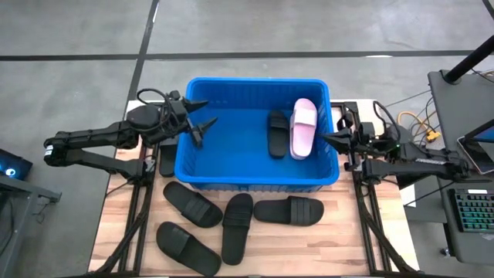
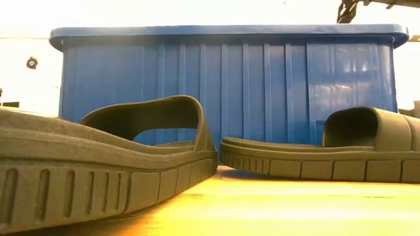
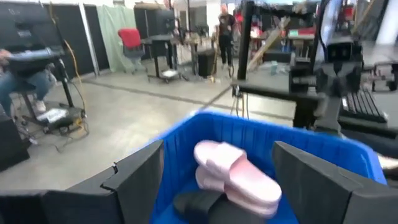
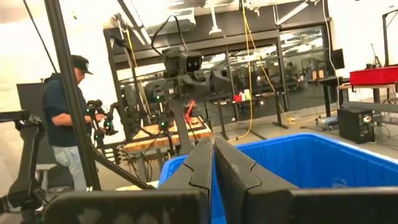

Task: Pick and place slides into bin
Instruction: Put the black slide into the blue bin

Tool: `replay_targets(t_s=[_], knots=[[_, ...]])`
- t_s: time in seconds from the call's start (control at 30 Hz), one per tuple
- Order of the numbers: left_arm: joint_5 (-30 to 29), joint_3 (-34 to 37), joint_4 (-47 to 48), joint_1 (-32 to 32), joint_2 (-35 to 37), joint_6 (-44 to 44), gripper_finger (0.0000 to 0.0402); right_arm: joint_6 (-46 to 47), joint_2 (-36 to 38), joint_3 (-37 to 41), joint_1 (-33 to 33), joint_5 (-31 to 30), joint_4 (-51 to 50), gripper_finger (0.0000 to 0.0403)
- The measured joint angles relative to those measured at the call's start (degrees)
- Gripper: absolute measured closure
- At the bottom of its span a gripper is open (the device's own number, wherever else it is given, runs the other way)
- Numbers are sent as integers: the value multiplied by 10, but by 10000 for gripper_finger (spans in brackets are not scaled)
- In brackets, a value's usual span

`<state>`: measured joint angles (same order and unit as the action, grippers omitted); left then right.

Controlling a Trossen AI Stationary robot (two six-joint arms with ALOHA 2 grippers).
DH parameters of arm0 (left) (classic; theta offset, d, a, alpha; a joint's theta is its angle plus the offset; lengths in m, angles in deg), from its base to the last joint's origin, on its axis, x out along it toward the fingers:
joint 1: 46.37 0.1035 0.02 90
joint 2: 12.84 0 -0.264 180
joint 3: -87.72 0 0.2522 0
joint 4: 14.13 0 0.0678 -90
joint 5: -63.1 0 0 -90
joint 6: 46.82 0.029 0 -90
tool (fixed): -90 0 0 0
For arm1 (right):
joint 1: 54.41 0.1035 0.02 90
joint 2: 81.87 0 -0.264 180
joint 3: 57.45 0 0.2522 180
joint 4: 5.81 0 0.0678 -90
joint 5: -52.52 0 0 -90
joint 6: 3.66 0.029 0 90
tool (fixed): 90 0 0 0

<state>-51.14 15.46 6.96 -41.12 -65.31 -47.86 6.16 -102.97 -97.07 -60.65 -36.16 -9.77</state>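
The blue bin (image 1: 231,174) stands mid-table. Inside it, at the right end, a pale pink slide (image 1: 302,127) sits near the bin's right wall beside a black slide (image 1: 277,133) lying on the bin floor. Several black slides (image 1: 231,220) lie on the table in front of the bin. My left gripper (image 1: 202,113) hovers open over the bin's left rim, nothing between its fingers (image 3: 134,180). My right gripper (image 1: 326,139) is shut and empty at the bin's right rim, its fingers (image 4: 212,165) pressed together.
The low view shows two black slides (image 2: 105,157) (image 2: 328,154) on the wooden table before the bin wall (image 2: 230,85). A keyboard (image 1: 471,212) and cables lie right of the table. A person (image 4: 65,118) stands in the room beyond the table.
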Motion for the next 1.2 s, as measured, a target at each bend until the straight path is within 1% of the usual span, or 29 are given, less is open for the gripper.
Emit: replay_targets(t_s=[0.23, 0.37, 0.5, 0.57, 0.67, 0.73, 0.8, 0.9, 1.0, 1.07, 1.2], knots=[[-5, -3, 90, 1, 3, -1, 119, 3, 16, 21, 0, -30, -1, 394], [-23, -18, 109, 11, 11, -20, 119, 18, 15, 24, 0, -30, -1, 394], [-11, -27, 118, 35, 18, -31, 119, 22, 15, 24, 0, -30, -1, 394], [25, -36, 110, 58, 17, -32, 119, 22, 15, 24, 0, -31, -1, 394], [104, -58, 63, 111, -6, -29, 119, 21, 15, 24, 0, -37, -1, 394], [154, -72, 60, 145, -30, -25, 119, 22, 15, 24, 0, -52, 0, 394], [189, -87, 68, 175, -58, -15, 119, 23, 15, 24, 0, -62, 0, 394], [222, -107, 120, 221, -89, -11, 119, 23, 15, 24, 0, -65, 0, 394], [260, -129, 179, 261, -102, -6, 119, 35, 15, 24, 0, -65, 0, 394], [280, -138, 205, 283, -101, 13, 119, 37, 15, 24, 0, -65, 0, 394], [283, -142, 219, 311, -75, 77, 119, 37, 15, 24, 0, -65, 0, 394]])
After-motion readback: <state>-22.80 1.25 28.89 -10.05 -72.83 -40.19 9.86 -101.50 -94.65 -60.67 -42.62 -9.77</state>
